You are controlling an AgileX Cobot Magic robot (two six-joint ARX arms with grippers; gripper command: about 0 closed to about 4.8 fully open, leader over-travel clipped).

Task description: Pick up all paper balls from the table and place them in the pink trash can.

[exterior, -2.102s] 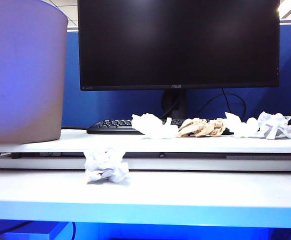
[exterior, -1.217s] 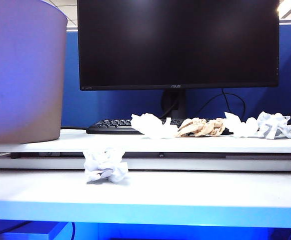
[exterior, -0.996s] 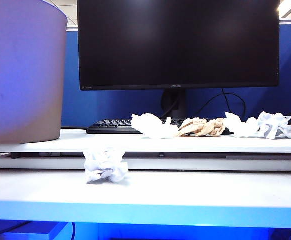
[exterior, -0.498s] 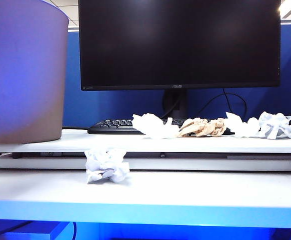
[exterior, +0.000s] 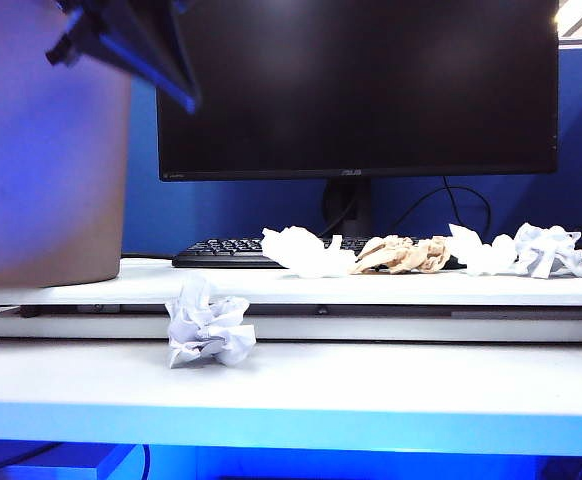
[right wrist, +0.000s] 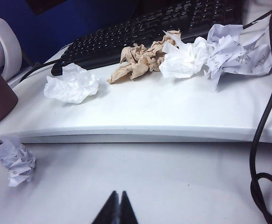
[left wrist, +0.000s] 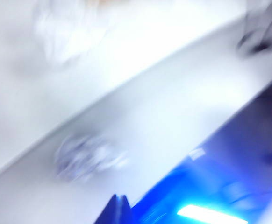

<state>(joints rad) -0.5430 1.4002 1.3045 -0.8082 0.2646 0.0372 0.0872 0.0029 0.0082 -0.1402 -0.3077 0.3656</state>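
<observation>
White worktop (exterior: 391,375) carrying a raised white platform board (exterior: 371,288). The pink trash can (exterior: 46,150) stands on the board's left end. Four paper balls lie in a row on the board in front of a black keyboard (exterior: 221,252) and below a dark monitor (exterior: 356,85): a white ball (exterior: 306,252), a tan ball (exterior: 403,255) touching a second white ball (exterior: 479,252), and a third white ball (exterior: 549,250) at the right end. A fifth white ball (exterior: 207,325) rests on the lower worktop, just in front of the board's edge.

Left tool (left wrist: 117,210): blurred, tips pressed together, grasping nothing, above the lower worktop near the fifth ball (left wrist: 87,156); its dark arm (exterior: 131,40) appears at upper left, before the trash can.

Right tool (right wrist: 116,208): clenched and empty, low over the lower worktop, facing the row of balls.
</observation>
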